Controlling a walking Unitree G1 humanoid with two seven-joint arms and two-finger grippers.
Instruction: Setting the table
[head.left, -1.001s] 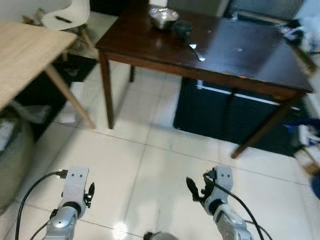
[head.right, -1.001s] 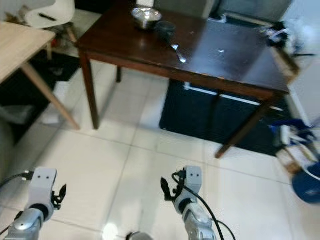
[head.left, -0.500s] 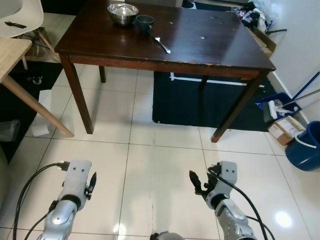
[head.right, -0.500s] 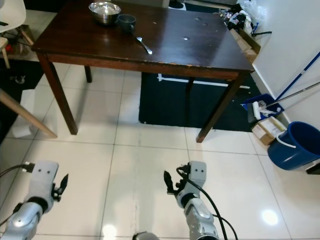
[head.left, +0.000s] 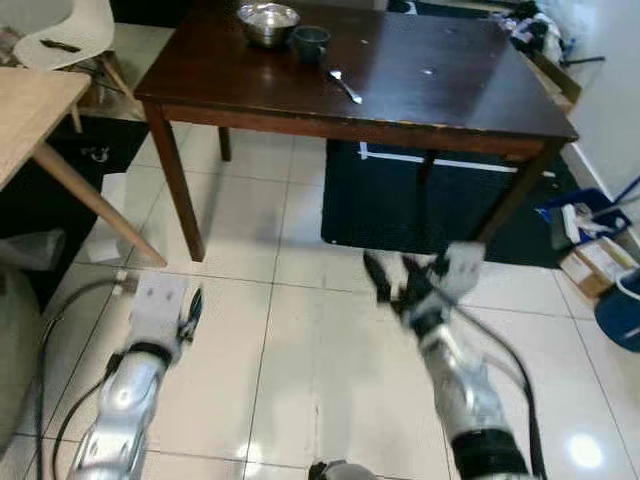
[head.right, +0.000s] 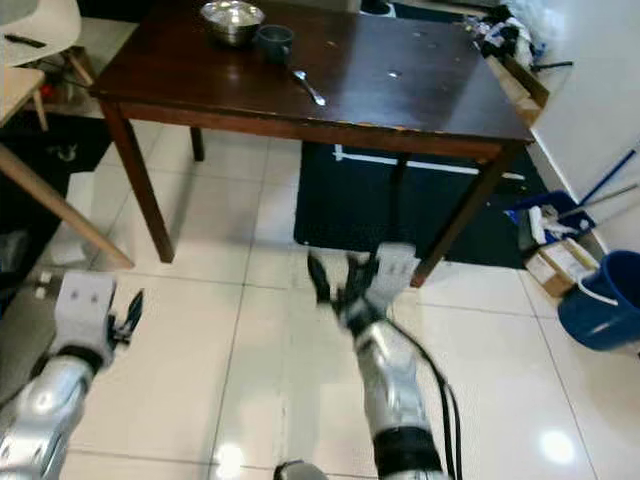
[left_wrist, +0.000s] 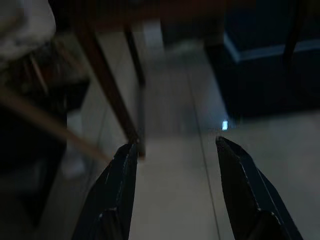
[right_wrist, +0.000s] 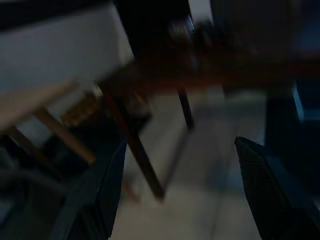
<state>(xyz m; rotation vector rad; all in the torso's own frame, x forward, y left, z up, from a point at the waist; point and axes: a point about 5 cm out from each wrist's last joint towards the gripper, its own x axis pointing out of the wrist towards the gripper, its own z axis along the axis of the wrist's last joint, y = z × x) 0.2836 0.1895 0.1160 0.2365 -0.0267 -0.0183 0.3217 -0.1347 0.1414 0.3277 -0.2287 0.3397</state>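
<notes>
A dark wooden table (head.left: 460, 90) stands ahead of me on the white tile floor. Near its far left corner are a metal bowl (head.left: 268, 22), a dark cup (head.left: 311, 42) beside it, and a spoon (head.left: 345, 87) a little nearer. My right gripper (head.left: 390, 282) is raised over the floor in front of the table, open and holding nothing; its fingers (right_wrist: 107, 195) are spread wide in the right wrist view. My left gripper (head.left: 193, 306) is lower at the left, also open and bare, its fingers (left_wrist: 117, 195) pointing toward a table leg.
A light wooden table (head.left: 35, 110) and a white chair (head.left: 70, 35) are at the left. A dark mat (head.left: 420, 205) lies under the dark table. A blue bucket (head.right: 600, 310), a small box (head.right: 555, 265) and a mop handle stand by the right wall.
Both arms have lifted; the right one has swung up and forward toward the table. The head view has shifted, so the table sits a little differently in the picture.
</notes>
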